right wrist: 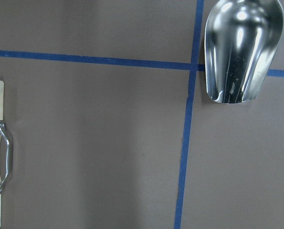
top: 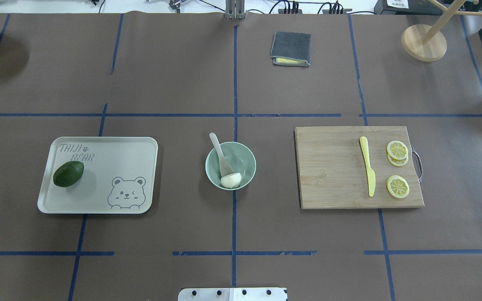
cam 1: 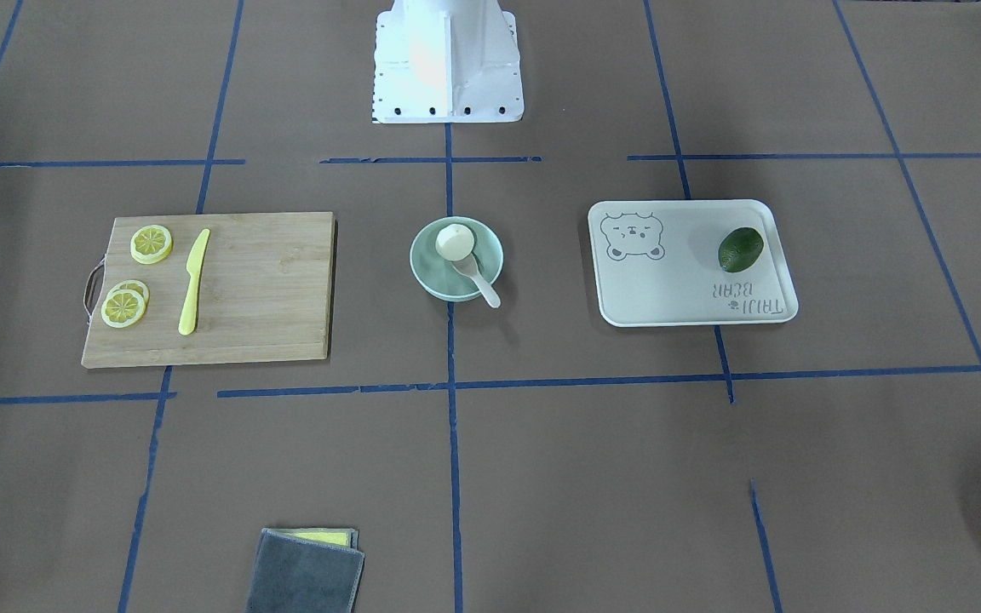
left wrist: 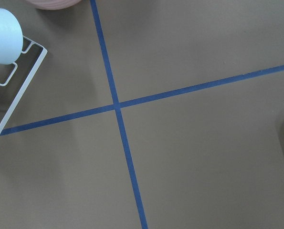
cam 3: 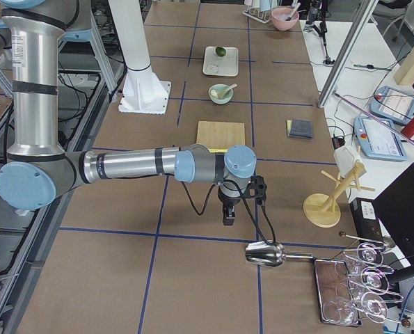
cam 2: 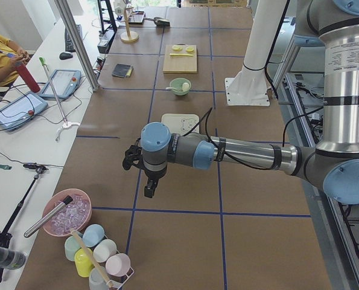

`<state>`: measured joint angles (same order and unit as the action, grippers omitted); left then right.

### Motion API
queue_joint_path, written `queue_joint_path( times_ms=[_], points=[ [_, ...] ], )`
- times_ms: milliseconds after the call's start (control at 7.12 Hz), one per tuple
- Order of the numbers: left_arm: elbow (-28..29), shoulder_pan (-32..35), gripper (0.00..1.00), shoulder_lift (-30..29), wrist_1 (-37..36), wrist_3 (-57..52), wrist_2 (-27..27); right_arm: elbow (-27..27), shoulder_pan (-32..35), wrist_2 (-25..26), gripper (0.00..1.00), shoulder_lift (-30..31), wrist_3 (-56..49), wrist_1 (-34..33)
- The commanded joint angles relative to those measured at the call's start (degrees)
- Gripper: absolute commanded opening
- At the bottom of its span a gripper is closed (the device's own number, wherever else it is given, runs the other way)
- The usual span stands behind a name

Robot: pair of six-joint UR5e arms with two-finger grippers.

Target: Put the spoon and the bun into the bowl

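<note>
- Checking the bowl at table centre: the bun sits inside against the wall nearest the robot, and the spoon has its scoop inside, touching the bun.
- The spoon's long axis runs away from the robot. Its handle leans on the far rim and sticks out over it, angled a bit to the robot's left.
- Left gripper hangs over bare table past the tray. Right gripper hangs past the cutting board, near a metal scoop.
- The bowl is well apart from both, roughly midway; neither arm is clearly nearer.
- I can't tell if either gripper is spread or pressed together, since only the side views show them.
- My read: both items are in, nothing left to pick.
</note>
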<state>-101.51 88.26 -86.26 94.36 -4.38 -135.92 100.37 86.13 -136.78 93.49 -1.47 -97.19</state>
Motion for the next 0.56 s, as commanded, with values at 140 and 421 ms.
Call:
queue_joint_path(
  times_ms=[140, 421],
  points=[
    [0.88, -0.19, 1.0, 3.1, -1.28, -0.02, 0.48, -0.26, 0.0, 0.72, 1.0, -0.85, 0.51, -0.02],
    [-0.44, -0.19, 1.0, 3.29, -6.1, -0.02, 0.39, 0.43, 0.0, 0.81, 1.0, -0.94, 0.33, 0.07]
  ],
)
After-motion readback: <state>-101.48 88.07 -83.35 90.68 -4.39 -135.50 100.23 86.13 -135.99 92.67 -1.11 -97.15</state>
